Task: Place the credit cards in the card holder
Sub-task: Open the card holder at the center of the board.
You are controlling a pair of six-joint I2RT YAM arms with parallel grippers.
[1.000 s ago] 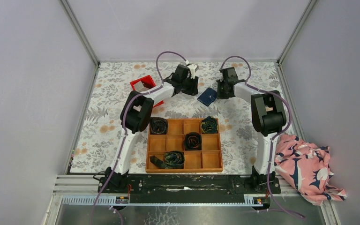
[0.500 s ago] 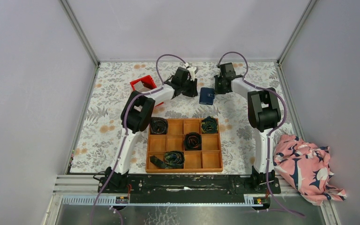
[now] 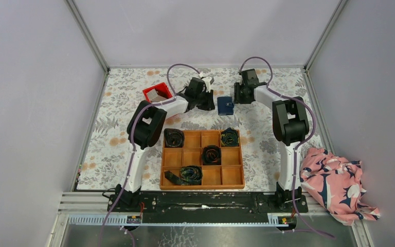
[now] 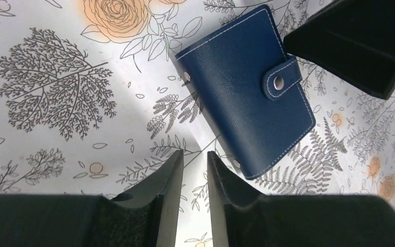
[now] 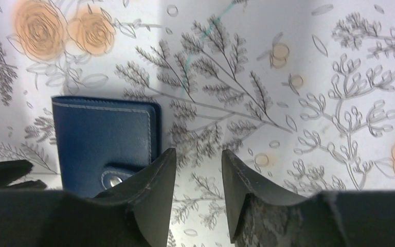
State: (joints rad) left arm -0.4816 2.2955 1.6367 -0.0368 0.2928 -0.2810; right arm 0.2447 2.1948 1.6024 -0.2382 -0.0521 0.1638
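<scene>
The card holder (image 3: 225, 105), a navy-blue wallet, lies folded and snapped shut on the floral table between my two grippers. The left wrist view shows its snap tab and stitched cover (image 4: 247, 87). My left gripper (image 4: 195, 153) hovers just left of it, open by a narrow gap with only tablecloth between the fingers. My right gripper (image 5: 198, 152) is open and empty just right of the card holder (image 5: 103, 139), its left finger over the wallet's corner. No credit cards show in any view. In the top view the left gripper (image 3: 210, 101) and right gripper (image 3: 239, 95) flank the wallet.
A red bin (image 3: 157, 92) stands at the back left behind the left arm. A wooden grid tray (image 3: 202, 177) with dark rolled fabric bundles sits in front of the arms. Pink patterned cloth (image 3: 339, 182) lies off the table's right edge.
The right gripper's jaws have opened beside the card holder. The wallet has turned from tilted to square and shifted slightly left. The left gripper's jaws have narrowed as it came lower by the wallet.
</scene>
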